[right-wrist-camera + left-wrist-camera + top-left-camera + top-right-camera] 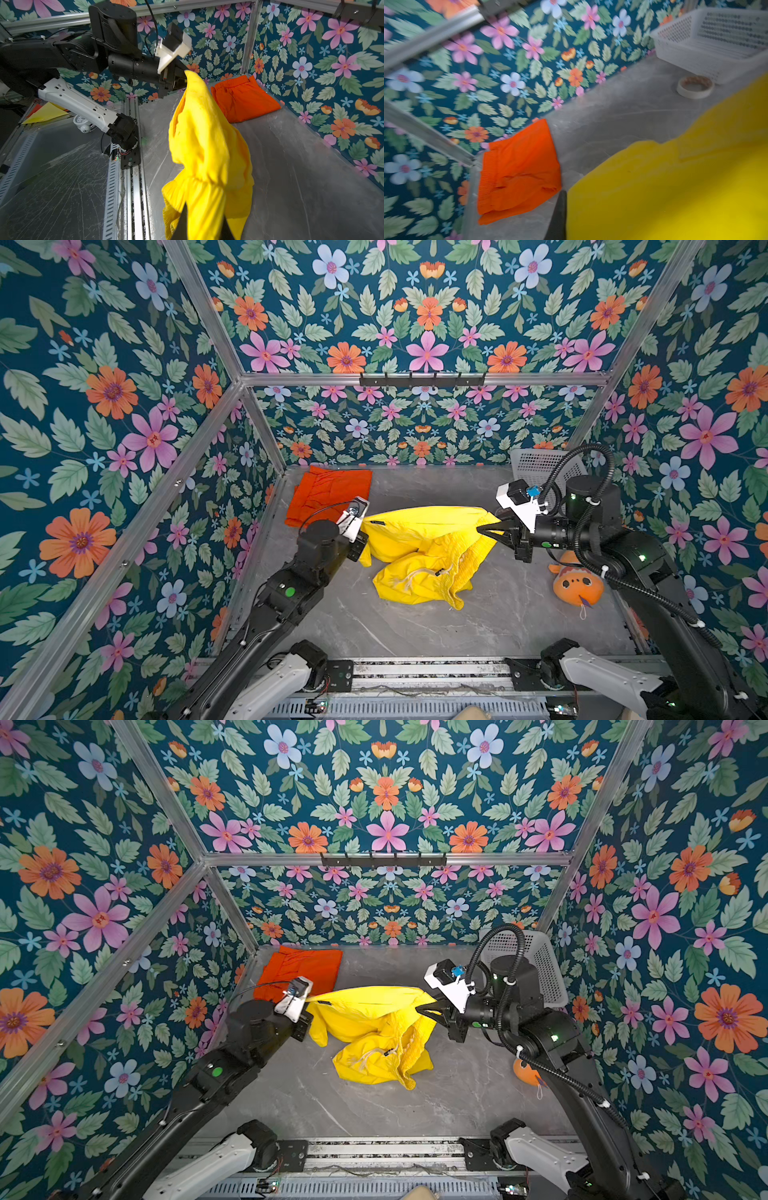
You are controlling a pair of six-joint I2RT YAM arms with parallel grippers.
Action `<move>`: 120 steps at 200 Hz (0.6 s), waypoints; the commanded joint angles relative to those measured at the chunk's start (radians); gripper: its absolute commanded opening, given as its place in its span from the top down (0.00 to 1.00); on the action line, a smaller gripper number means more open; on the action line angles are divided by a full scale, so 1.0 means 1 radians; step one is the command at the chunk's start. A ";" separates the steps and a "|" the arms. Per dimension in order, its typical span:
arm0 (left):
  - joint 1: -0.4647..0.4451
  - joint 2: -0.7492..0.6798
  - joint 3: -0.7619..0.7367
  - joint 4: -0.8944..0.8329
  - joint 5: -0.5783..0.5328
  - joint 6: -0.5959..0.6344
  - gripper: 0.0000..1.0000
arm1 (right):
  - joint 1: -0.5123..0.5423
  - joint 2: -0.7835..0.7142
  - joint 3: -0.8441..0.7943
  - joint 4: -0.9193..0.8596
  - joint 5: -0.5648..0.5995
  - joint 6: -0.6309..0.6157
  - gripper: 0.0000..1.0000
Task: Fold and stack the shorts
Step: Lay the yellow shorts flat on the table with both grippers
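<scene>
Over at the far left corner of the table [415, 630], are those the orange shorts [332, 493], folded flat?

Yes, lying against the wall. Just beside them, the left hand [182, 80] is pinched shut on a corner of the yellow shorts [424, 547].

And the right hand [485, 529]?

Clamped on the other end. The top edge stretches between the two, lifted, and the rest sags in a heap on the middle of the table.

Further right?

A white basket [536, 466] at the back, and an orange plush fish [577, 585] nearer us.
</scene>
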 commanded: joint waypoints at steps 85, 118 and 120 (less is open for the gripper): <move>0.003 0.233 0.642 -0.271 -0.344 0.442 1.00 | -0.001 0.000 0.136 0.093 -0.172 0.266 1.00; 0.084 0.394 0.726 -0.242 -0.205 0.465 0.98 | -0.115 0.078 0.060 0.180 -0.153 0.469 1.00; 0.100 0.404 0.730 -0.242 -0.182 0.460 0.98 | -0.137 0.083 0.045 0.201 -0.163 0.497 1.00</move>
